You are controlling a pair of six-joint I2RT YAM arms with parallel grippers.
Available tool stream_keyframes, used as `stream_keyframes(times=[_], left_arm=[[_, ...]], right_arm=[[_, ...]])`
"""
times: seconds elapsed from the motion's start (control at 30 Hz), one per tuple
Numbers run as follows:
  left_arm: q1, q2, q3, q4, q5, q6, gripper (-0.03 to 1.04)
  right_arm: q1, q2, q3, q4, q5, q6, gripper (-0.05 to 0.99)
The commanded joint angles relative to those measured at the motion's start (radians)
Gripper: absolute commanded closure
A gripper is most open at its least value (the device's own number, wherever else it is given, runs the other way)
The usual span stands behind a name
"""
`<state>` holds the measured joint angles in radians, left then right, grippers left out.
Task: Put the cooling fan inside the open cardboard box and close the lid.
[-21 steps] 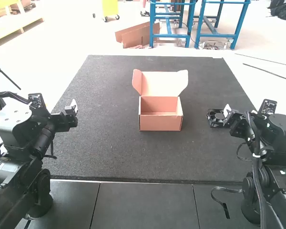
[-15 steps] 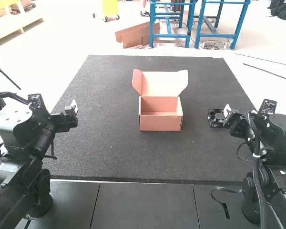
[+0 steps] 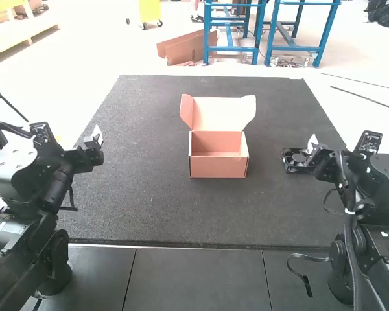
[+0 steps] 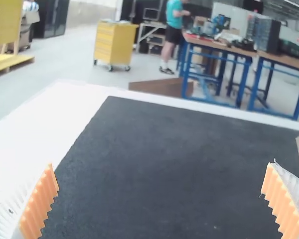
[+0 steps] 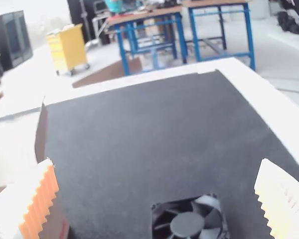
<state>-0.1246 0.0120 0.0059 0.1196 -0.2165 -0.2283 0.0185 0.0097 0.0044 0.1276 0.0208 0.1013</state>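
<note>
Black cooling fan (image 3: 295, 159) lay flat on dark mat (image 3: 149, 188), at 3 o'clock from cardboard box (image 3: 218, 163), bare mat between. Box mid-mat, lid (image 3: 217, 111) upright at its 12 o'clock. Right gripper (image 3: 314, 149): fingers spread wide, holding nothing, raised well above mat on fan's near side, near mat edge. Left gripper (image 3: 94, 140): spread wide, empty, at 9 o'clock from box, well apart.

The high camera looked forward and down on the cardboard box (image 3: 218, 154) from well behind it. Each wrist camera sat well out to one side of that box, raised above the mat (image 3: 149, 188).
</note>
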Motion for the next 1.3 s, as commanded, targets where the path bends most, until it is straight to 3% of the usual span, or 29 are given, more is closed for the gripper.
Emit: stream_keyframes(times=[0.0, 0.07, 0.23, 0.37, 0.63, 0.93, 1.07, 1.13, 1.27], left_arm=[[0.005, -0.014, -0.004, 0.109, 0.009, 0.040, 0.04], [0.008, -0.012, 0.019, 0.146, 0.011, 0.087, 0.04], [-0.004, 0.005, 0.121, 0.091, 0.012, 0.106, 0.04], [-0.004, 0.052, 0.183, 0.040, 0.006, 0.106, 0.04], [-0.006, 0.175, 0.275, 0.045, -0.007, 0.106, 0.04], [0.005, 0.479, 0.528, 0.045, -0.017, 0.101, 0.04], [0.026, 0.588, 0.629, 0.017, -0.017, 0.095, 0.04], [0.042, 0.631, 0.678, -0.041, -0.017, 0.092, 0.04], [0.079, 0.738, 0.773, -0.190, -0.011, 0.093, 0.04]], right_arm=[[0.005, -0.010, -0.003, 0.116, 0.045, -0.012, 0.02], [0.005, -0.010, 0.017, 0.132, 0.050, -0.012, 0.02], [0.005, -0.007, 0.094, 0.093, 0.041, -0.012, 0.02], [0.005, 0.024, 0.134, 0.090, 0.044, -0.012, 0.02], [0.005, 0.225, 0.289, 0.087, 0.045, -0.012, 0.02], [0.005, 0.506, 0.529, 0.004, 0.064, 0.017, 0.02], [0.006, 0.621, 0.623, -0.054, 0.137, 0.020, 0.02], [0.003, 0.684, 0.687, -0.115, 0.206, 0.020, 0.02], [-0.012, 0.854, 0.847, -0.287, 0.288, 0.032, 0.02]])
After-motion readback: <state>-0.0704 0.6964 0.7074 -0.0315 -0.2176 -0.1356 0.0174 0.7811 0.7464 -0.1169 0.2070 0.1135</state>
